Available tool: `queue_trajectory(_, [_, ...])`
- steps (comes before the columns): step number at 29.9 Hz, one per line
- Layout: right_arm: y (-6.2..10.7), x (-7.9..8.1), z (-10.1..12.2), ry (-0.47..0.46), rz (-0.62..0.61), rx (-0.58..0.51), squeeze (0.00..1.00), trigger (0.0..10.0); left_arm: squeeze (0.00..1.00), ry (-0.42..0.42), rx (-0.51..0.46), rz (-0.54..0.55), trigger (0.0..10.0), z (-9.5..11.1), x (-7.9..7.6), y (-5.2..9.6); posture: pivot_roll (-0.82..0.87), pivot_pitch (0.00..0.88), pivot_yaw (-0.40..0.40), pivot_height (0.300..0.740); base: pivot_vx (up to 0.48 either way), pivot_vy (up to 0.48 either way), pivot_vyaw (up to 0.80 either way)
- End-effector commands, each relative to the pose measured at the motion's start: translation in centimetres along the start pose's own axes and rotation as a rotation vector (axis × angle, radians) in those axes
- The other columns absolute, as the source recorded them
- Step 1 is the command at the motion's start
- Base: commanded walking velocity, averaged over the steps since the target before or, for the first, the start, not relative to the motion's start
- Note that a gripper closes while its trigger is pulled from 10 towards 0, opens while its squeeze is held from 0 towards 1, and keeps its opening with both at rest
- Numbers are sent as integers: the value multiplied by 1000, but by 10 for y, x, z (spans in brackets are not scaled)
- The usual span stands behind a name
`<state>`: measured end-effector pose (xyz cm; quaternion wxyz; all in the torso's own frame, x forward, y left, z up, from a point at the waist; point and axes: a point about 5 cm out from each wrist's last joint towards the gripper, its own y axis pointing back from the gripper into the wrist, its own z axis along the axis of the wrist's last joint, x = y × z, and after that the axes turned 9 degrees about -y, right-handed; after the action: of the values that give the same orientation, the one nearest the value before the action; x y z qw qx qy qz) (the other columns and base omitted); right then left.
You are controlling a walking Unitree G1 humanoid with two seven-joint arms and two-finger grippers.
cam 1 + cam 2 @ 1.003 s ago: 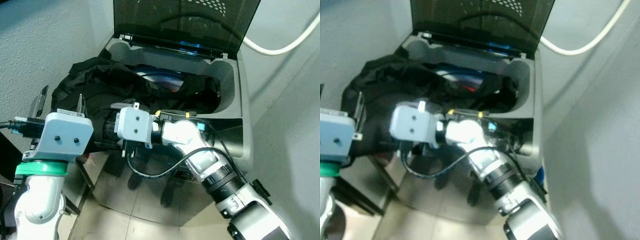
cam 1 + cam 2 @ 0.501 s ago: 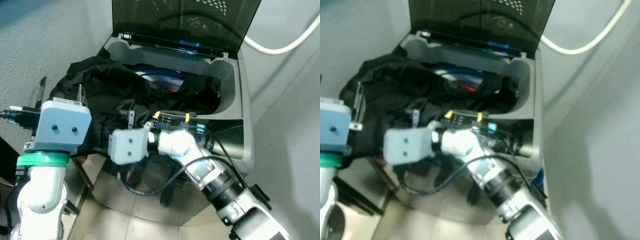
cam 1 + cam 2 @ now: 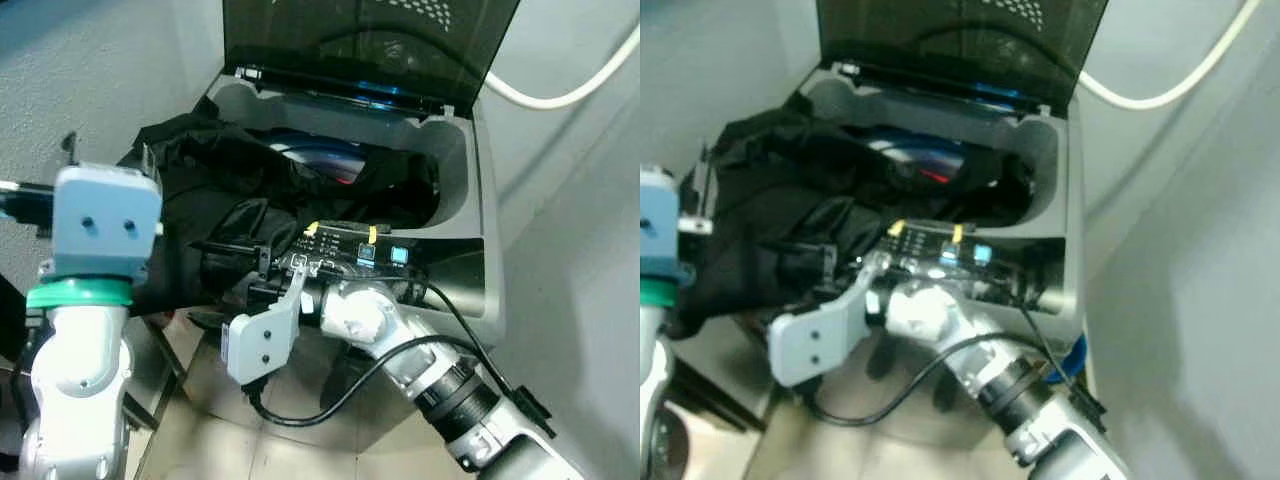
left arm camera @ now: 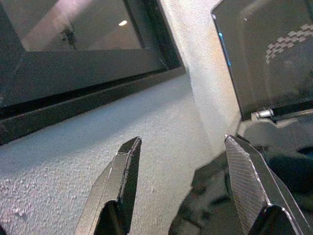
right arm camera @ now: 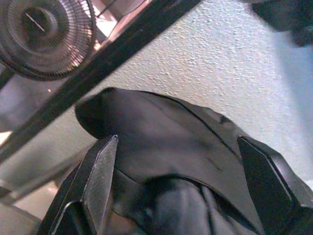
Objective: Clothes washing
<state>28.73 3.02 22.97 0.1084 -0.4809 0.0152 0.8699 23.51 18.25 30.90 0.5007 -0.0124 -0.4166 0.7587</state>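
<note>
Top-load washing machine [image 3: 470, 215] is seen at frame centre, lid [image 3: 370, 45] raised upright at the top edge. Black clothing [image 3: 215, 195] is draped over the machine's left rim, part inside the tub, part hanging down the outer left side. A blue and red item [image 3: 325, 160] is seen in the tub behind it. Control panel [image 3: 350, 245] runs along the front edge, lit.

Right gripper [image 5: 178, 166] is placed lower centre, at the front-left of the machine, fingers spread wide apart with the black clothing bunched between them; in the right wrist view the fabric lies in the gap, contact with the fingers can't be confirmed. Nothing is clamped.

Left gripper [image 4: 183, 183] is held at the left of the frame beside the hanging clothing, fingers parted, nothing between them; a textured wall [image 4: 161, 132] and the lid are seen past the tips.

White hose [image 3: 560, 95] is routed across the upper right wall.
</note>
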Motion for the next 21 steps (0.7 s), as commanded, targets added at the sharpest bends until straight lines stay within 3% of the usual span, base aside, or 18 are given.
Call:
queue_trajectory(1, [-4, 15, -10, -143, -31, 42, 0, 10000, 0, 52, 3, -41, 10000, 1, -3, -5, 188, 155, -32, 740, 0, 0, 0])
queue_trajectory(2, [-4, 15, -10, -143, -31, 42, 0, 10000, 0, 52, 3, -41, 10000, 1, -3, -5, 188, 155, -32, 740, 0, 0, 0])
queue_trajectory(4, [-10, 21, -19, -358, -109, 62, 0, 10000, 0, 118, -61, -90, 10000, 13, -9, -13, 188, 153, -33, 740, 0, 0, 0])
queue_trajectory(7, [-13, 16, -23, -442, -175, 71, 0, 10000, 0, 150, -105, -107, 10000, 22, -13, -18, 185, 154, -30, 740, 0, 0, 0])
queue_trajectory(11, [-12, 6, -25, -482, -237, 75, 0, 10000, 0, 180, -117, -118, 10000, 25, -15, -23, 184, 154, -29, 740, 0, 0, 0])
queue_trajectory(13, [-6, -13, -26, -495, -300, 76, 0, 10000, 0, 213, -102, -140, 10000, 24, -16, -24, 179, 155, -26, 740, 0, 0, 0])
queue_trajectory(14, [-6, -13, -26, -495, -300, 76, 0, 10000, 0, 213, -102, -140, 10000, 24, -16, -24, 179, 155, -26, 740, 0, 0, 0])
queue_trajectory(16, [3, -35, -22, -455, -339, 66, 0, 10000, 0, 229, -86, -167, 10000, 21, -17, -23, 178, 156, -26, 740, 0, 0, 0])
queue_trajectory(17, [3, -35, -22, -455, -339, 66, 0, 10000, 0, 229, -86, -167, 10000, 21, -17, -23, 178, 156, -26, 740, 0, 0, 0])
queue_trajectory(19, [11, -51, -17, -425, -359, 55, 0, 10000, 0, 249, -61, -180, 10000, 18, -17, -22, 176, 158, -26, 740, 0, 0, 0])
queue_trajectory(21, [11, -51, -17, -425, -359, 55, 0, 10000, 0, 249, -61, -180, 10000, 18, -17, -22, 176, 158, -26, 740, 0, 0, 0])
